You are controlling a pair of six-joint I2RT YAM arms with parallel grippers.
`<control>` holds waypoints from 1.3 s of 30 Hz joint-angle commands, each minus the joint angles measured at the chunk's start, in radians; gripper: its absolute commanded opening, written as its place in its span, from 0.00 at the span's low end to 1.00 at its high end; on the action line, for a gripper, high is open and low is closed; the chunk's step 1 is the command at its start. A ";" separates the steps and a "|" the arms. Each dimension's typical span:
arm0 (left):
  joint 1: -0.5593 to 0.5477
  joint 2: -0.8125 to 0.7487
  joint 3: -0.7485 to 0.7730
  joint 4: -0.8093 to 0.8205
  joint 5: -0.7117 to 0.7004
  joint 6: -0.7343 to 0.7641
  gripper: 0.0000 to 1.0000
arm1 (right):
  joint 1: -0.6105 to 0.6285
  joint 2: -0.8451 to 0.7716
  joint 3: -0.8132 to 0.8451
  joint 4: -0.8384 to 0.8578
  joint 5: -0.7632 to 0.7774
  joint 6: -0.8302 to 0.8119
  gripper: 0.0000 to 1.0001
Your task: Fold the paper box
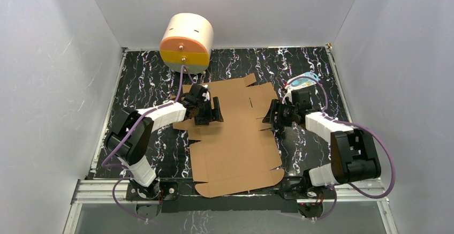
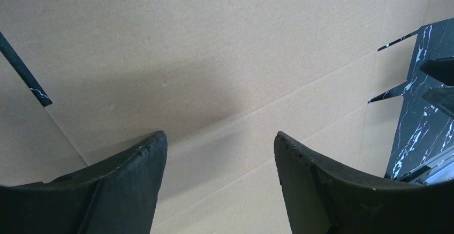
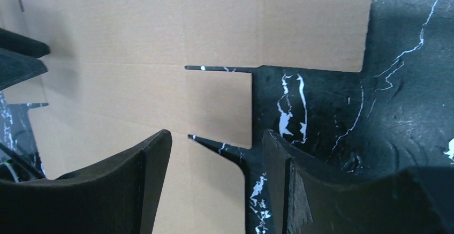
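The paper box is a flat brown die-cut cardboard sheet lying on the black marbled table, with flaps and slots along its edges. My left gripper is open over the sheet's left part; in the left wrist view its fingers frame bare cardboard. My right gripper is open at the sheet's right edge. In the right wrist view its jaws straddle that edge, by a small side flap between two slots. Neither gripper holds anything.
A round cream drum with orange and yellow drawers stands at the back, left of centre. A small white and blue packet lies at the back right. Grey walls enclose the table on three sides. A metal rail runs along the near edge.
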 commanded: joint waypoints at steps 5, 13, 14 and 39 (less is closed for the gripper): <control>-0.005 0.047 -0.012 -0.015 -0.011 0.010 0.71 | 0.019 0.091 0.045 0.056 0.003 -0.020 0.73; -0.005 0.050 -0.015 -0.007 -0.005 0.006 0.71 | 0.030 0.092 0.046 0.068 -0.139 0.001 0.72; -0.005 0.049 -0.018 -0.005 -0.004 0.005 0.71 | 0.031 0.082 0.046 0.068 -0.150 0.006 0.72; -0.005 0.048 -0.025 0.004 -0.002 0.004 0.71 | 0.339 0.008 0.230 -0.197 0.336 -0.005 0.43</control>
